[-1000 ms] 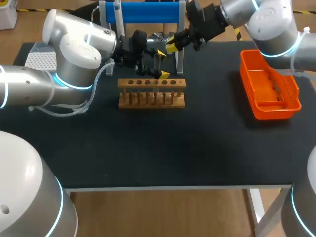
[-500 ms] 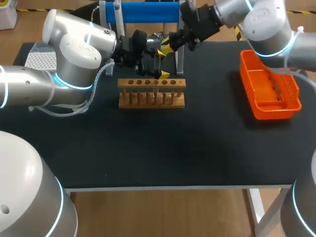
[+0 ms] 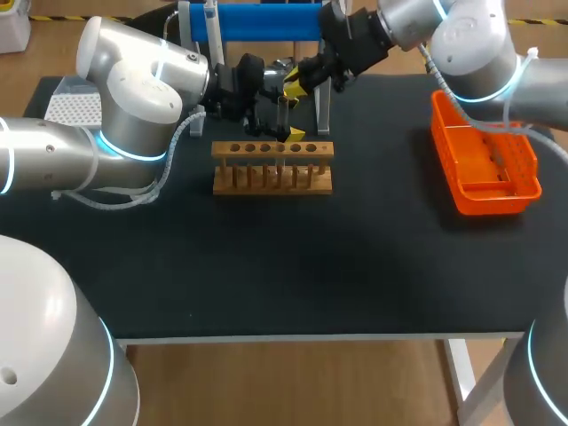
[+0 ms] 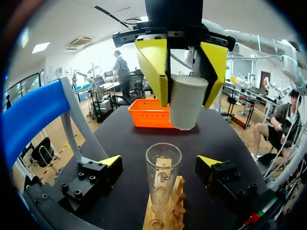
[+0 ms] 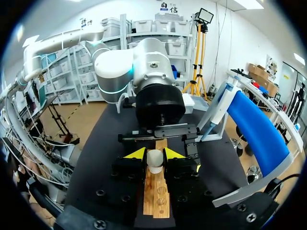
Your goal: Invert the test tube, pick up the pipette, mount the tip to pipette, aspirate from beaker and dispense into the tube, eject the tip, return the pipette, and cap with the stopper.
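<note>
A clear test tube [image 4: 163,177] stands mouth up in the wooden rack [image 3: 272,167]. My left gripper [image 4: 160,160] is open, one finger on each side of the tube, touching neither. In the head view the left gripper [image 3: 286,115] is just behind the rack. My right gripper [image 5: 154,154] is shut on a white stopper [image 5: 154,162]. From the left wrist, the right gripper [image 4: 184,91] hangs slightly above and beyond the tube's mouth, with the stopper [image 4: 184,103] between its yellow fingers. From overhead the right gripper [image 3: 295,86] is at the tube's top.
A blue pipette stand [image 3: 257,22] rises directly behind the grippers at the table's back edge. An orange basket [image 3: 484,160] lies at the right. A white tip box [image 3: 71,106] sits at the far left behind my left arm.
My right arm has carried the stopper leftward, closer to the tube's top. The left arm and the tube have stayed where they were.
</note>
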`<act>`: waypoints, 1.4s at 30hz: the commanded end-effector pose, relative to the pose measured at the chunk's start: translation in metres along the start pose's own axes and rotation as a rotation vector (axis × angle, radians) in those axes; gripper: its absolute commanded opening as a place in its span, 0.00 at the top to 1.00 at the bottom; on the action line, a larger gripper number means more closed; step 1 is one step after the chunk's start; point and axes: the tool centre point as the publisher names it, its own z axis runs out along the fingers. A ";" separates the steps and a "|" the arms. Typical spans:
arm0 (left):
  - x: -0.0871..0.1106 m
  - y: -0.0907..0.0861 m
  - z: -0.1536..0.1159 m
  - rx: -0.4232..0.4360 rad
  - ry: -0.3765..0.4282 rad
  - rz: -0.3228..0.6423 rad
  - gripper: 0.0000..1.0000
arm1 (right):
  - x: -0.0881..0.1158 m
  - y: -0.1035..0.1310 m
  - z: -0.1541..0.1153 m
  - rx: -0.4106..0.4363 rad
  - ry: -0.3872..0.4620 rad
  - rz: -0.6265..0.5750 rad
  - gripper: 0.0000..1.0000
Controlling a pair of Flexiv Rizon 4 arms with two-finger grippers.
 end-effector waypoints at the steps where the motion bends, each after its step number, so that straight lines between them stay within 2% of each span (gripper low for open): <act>1: 0.000 -0.001 -0.001 -0.032 -0.001 0.011 0.00 | -0.002 0.001 0.000 0.005 0.005 0.000 1.00; 7: 0.002 -0.001 0.000 -0.073 -0.009 0.028 0.00 | -0.003 0.000 0.001 0.009 0.005 0.002 1.00; 42: 0.002 0.000 -0.002 -0.069 -0.013 0.025 0.00 | -0.003 -0.005 0.019 -0.004 0.002 0.008 1.00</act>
